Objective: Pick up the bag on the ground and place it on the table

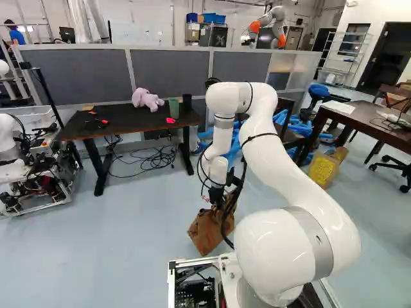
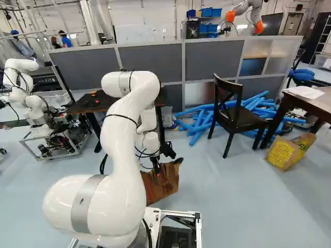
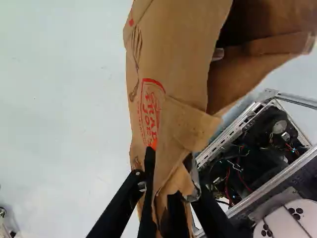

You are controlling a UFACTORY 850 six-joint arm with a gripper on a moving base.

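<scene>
Bag [image 2: 168, 185] tilts, its long axis (seen from the left base view) slanting from lower left to upper right, brown paper pinched between the gripper's [image 2: 156, 169] two fingers.

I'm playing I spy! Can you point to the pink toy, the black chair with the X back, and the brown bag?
Pink toy [image 1: 146, 100]: left base view, middle of its body.
Black chair [image 2: 244, 122]: right base view, on its seat.
Brown bag [image 1: 205, 232]: left base view, on its side.
</scene>
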